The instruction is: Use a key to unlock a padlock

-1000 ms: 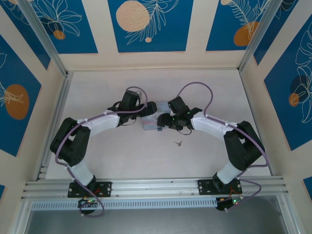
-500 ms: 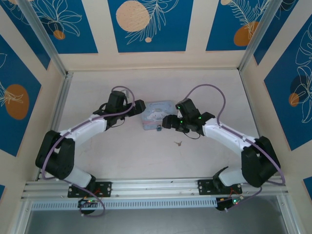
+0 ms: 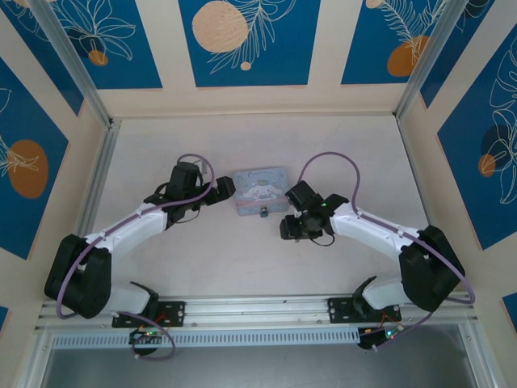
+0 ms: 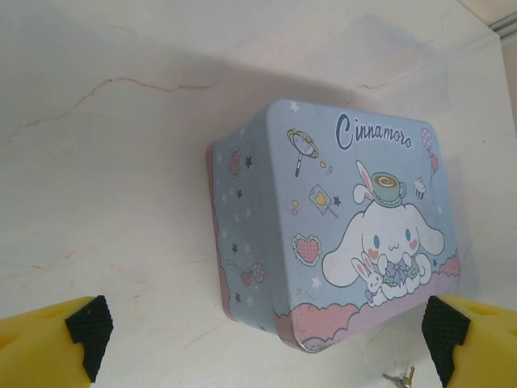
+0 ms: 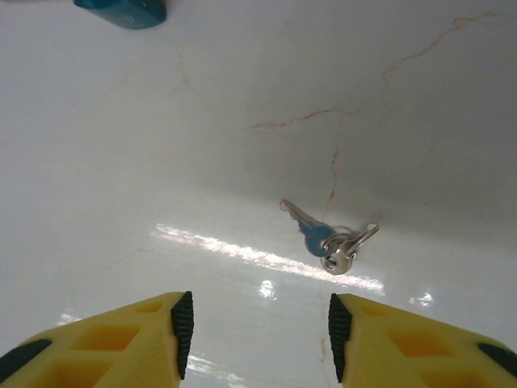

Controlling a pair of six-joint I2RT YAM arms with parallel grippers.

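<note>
Now, my right gripper (image 5: 254, 323) hovers low over table (image 5: 121, 162), jaws parted, nothing between. Key (image 5: 323, 238) lies flat on ring with second key, ahead of gap, off toward right finger. Padlock (image 5: 121, 11) well apart, near tin (image 3: 260, 184). Risks: pads skid on thin flat metal, shove bunch away; pinch catches ring or wrong key. Left gripper (image 3: 224, 190) wide open beside tin
</note>
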